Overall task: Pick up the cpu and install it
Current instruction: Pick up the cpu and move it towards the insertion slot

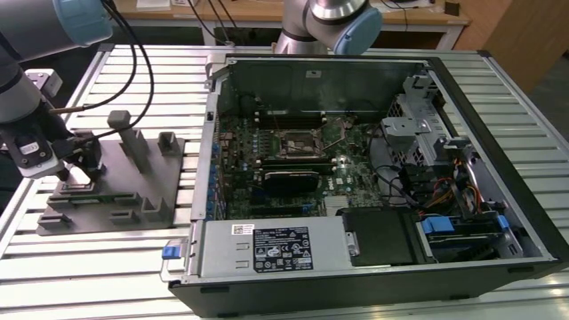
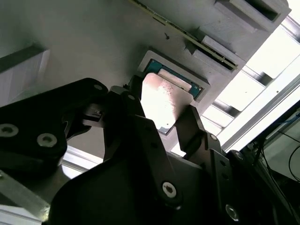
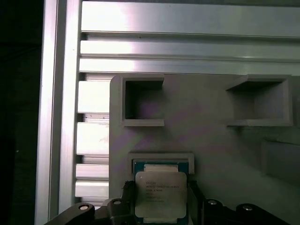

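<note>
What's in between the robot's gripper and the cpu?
Nothing. In both wrist views the gripper sits right around the cpu, which lies in its pocket on the grey fixture.

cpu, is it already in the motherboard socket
No, in the first wrist view the cpu is at the framed recess of the grey fixture, not on a motherboard.

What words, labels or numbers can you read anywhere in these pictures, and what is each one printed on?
Cpu: faint lines of print on its metal top, too small to read.
Black sticker on the grey box: print too small to read.
White sticker on the same box: too small to read.
No text is legible.
</note>
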### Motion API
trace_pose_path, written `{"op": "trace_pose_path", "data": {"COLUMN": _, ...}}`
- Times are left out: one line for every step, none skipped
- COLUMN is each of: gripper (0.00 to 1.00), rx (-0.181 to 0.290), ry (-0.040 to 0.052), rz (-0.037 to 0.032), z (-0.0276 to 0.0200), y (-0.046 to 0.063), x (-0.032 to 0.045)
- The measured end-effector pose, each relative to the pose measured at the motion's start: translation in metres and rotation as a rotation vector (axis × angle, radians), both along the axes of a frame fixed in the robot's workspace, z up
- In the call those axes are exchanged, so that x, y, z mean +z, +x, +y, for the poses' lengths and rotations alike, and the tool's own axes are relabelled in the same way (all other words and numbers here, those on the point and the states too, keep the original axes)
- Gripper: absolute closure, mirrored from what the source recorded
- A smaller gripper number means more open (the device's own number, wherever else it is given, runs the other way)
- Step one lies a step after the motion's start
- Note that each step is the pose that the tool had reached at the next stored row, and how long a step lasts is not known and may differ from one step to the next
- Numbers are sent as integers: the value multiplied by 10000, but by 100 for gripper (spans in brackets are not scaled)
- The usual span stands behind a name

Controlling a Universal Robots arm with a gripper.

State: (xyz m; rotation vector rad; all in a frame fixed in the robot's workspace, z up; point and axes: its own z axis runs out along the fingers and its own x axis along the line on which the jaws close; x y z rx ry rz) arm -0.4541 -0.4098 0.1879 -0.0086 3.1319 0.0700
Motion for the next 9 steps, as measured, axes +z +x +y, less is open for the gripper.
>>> {"op": "trace_pose_path", "data": {"gripper": 47, "rx": 0, "ry": -1, "rz": 1, "z": 0, "y": 0, "x": 1}}
{"op": "trace_pose_path", "data": {"gripper": 47, "rx": 0, "ry": -1, "rz": 2, "z": 0, "y": 0, "x": 2}}
{"op": "trace_pose_path", "data": {"gripper": 47, "rx": 0, "ry": -1, "rz": 3, "z": 0, "y": 0, "x": 2}}
{"op": "trace_pose_path", "data": {"gripper": 47, "rx": 0, "ry": -3, "rz": 7, "z": 0, "y": -1, "x": 10}}
{"op": "trace_pose_path", "data": {"gripper": 47, "rx": 0, "ry": -3, "rz": 7, "z": -1, "y": -1, "x": 18}}
{"op": "trace_pose_path", "data": {"gripper": 47, "rx": 0, "ry": -1, "rz": 4, "z": 0, "y": -1, "x": 27}}
{"op": "trace_pose_path", "data": {"gripper": 47, "rx": 0, "ry": -1, "rz": 3, "z": 0, "y": -1, "x": 36}}
{"op": "trace_pose_path", "data": {"gripper": 47, "rx": 0, "ry": -1, "rz": 4, "z": 0, "y": -1, "x": 44}}
{"op": "trace_pose_path", "data": {"gripper": 47, "rx": 0, "ry": 0, "rz": 2, "z": 0, "y": 0, "x": 50}}
